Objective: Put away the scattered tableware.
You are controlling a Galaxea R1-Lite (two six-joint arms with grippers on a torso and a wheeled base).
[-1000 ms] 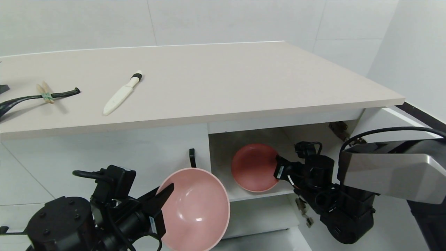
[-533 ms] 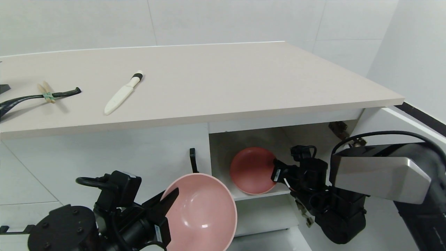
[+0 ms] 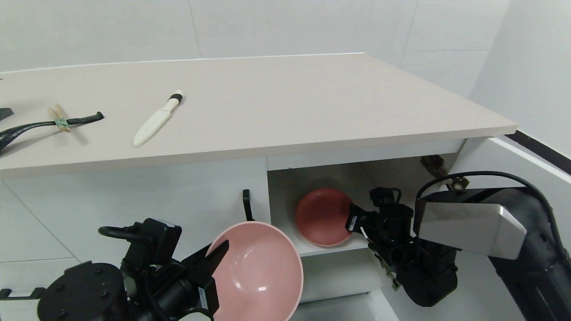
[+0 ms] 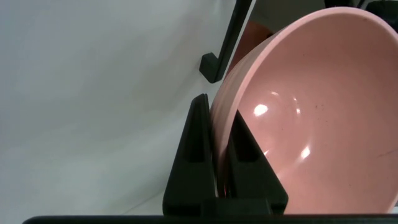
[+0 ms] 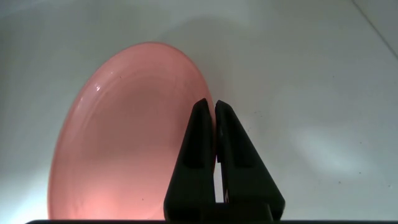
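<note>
Lower right, inside the open white cabinet (image 3: pixel 283 187), my right gripper (image 3: pixel 351 222) has lowered its clamped round red plastic plate (image 3: pixel 319 214) almost to rest, nearly stowed, while my left gripper (image 3: pixel 217 250) grips the pale pink plastic bowl (image 3: pixel 263 272).

The right gripper (image 5: pixel 214 113) pinches the rim of a salmon-red plate (image 5: pixel 124 143), its black jaws pressed together on the thin edge with barely a slit between them. The plate's hollow face shows, glossy and bare, with a small highlight near its rim. Behind it spreads a white cabinet surface (image 5: pixel 311 93), where a soft shadow (image 5: pixel 186 34) rings the plate's far rim.
</note>
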